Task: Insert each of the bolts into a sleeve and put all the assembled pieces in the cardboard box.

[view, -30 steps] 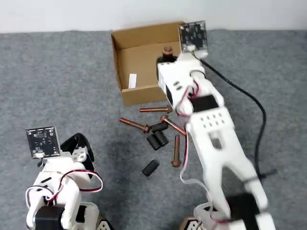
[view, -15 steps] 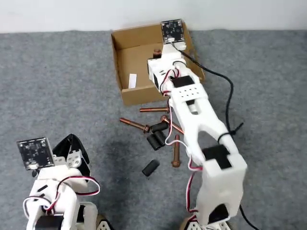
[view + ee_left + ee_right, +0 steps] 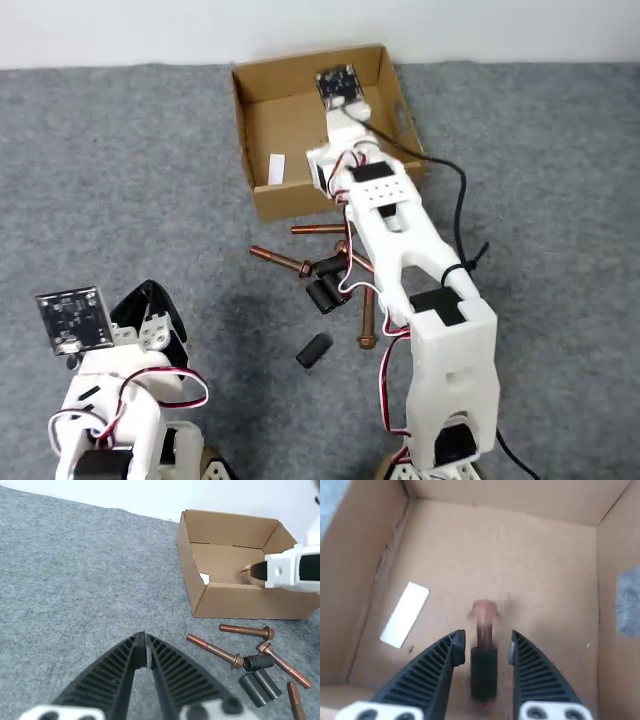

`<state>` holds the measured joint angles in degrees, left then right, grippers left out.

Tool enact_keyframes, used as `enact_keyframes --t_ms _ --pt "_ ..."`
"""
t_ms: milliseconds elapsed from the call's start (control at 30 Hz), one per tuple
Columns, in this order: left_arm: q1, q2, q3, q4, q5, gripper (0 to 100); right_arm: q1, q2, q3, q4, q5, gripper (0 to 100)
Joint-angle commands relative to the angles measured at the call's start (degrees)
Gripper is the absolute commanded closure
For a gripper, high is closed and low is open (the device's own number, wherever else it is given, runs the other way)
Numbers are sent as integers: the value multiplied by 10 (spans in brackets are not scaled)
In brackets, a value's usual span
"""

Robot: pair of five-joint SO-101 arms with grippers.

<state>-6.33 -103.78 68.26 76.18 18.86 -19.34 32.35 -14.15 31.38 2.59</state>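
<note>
My right gripper (image 3: 488, 636) is open inside the cardboard box (image 3: 520, 555). A bolt pushed into a black sleeve (image 3: 484, 667) lies between its fingers, with a gap on each side. In the high view the right arm (image 3: 385, 215) stretches over the box (image 3: 262, 105). Several copper bolts (image 3: 280, 260) and black sleeves (image 3: 328, 292) lie loose on the carpet in front of the box; one more sleeve (image 3: 314, 350) sits nearer the arms. My left gripper (image 3: 145, 650) is shut and holds nothing, raised at the near left (image 3: 155, 310), well away from the parts.
A white label (image 3: 276, 169) lies on the box floor. Grey carpet (image 3: 130, 200) spreads open to the left of the box and the parts. From the left wrist, the box (image 3: 235, 600), the loose bolts (image 3: 215, 650) and paired sleeves (image 3: 260, 687) sit ahead.
The right arm has swung left from the box's right wall to over its middle and dipped inside. The left arm shifted slightly left, then held still.
</note>
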Motion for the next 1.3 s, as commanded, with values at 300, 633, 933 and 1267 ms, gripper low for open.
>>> enact_keyframes --t_ms 300,633,933,1267 --pt "-3 -4 -2 3 -3 994 -10 -110 -205 297 3 990" --pt "-3 -4 -2 4 -3 994 -12 -209 -205 521 4 991" --pt "-3 -4 4 2 -3 994 -46 -218 -183 713 4 987" --pt "-3 -4 4 2 -3 994 -63 -138 -81 713 4 842"
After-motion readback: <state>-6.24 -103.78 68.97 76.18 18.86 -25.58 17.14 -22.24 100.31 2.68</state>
